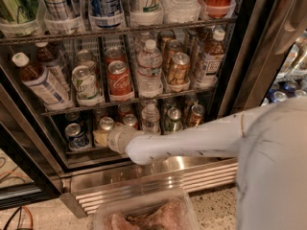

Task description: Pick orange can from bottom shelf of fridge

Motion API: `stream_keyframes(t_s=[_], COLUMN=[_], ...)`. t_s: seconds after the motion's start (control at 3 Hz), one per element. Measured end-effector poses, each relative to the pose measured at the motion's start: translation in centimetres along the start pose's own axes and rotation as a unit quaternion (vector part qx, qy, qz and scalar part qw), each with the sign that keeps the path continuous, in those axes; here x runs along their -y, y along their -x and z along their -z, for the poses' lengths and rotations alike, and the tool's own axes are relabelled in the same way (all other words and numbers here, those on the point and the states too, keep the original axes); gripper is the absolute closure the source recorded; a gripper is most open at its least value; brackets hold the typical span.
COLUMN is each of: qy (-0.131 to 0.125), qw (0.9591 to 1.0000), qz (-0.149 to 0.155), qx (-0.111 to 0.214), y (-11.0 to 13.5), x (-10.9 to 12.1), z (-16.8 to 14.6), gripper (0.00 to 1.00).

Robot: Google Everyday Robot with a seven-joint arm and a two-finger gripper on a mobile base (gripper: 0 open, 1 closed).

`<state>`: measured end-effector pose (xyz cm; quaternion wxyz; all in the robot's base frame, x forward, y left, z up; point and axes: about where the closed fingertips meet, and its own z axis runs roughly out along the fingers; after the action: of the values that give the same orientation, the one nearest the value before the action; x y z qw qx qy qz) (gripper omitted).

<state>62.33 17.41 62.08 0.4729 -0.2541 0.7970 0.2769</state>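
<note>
The fridge [240,71] stands open in front of me. Its bottom shelf [84,150] holds small cans in lanes. A copper-orange can [195,115] stands at the right end of that shelf, next to a green can [172,120]. My white arm reaches in from the right, across the shelf front. My gripper [101,137] is at the left part of the bottom shelf, right against a silver-topped can [106,123] whose body is hidden, so I cannot tell its colour. A reddish can [129,120] stands just right of it.
A blue can [74,133] stands left of the gripper. A water bottle [150,119] is mid-shelf. The rack above holds a red cola can [119,78], a gold can [178,68] and bottles. The ribbed steel base panel [158,178] and a clear tray [144,214] lie below.
</note>
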Motion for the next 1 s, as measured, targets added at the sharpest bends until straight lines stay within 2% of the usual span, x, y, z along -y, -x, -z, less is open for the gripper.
stream_keyframes(t_s=[0.33, 0.67, 1.0], qy=[0.054, 0.092, 0.127], qw=[0.9965, 0.991, 0.9846], qz=[-0.063, -0.097, -0.12], qx=[0.008, 0.012, -0.013], y=[1.9, 3.2, 3.5], x=[-0.9, -0.6, -2.4], z=[0.6, 2.2, 3.6], gripper=[1.0, 1.0, 1.0])
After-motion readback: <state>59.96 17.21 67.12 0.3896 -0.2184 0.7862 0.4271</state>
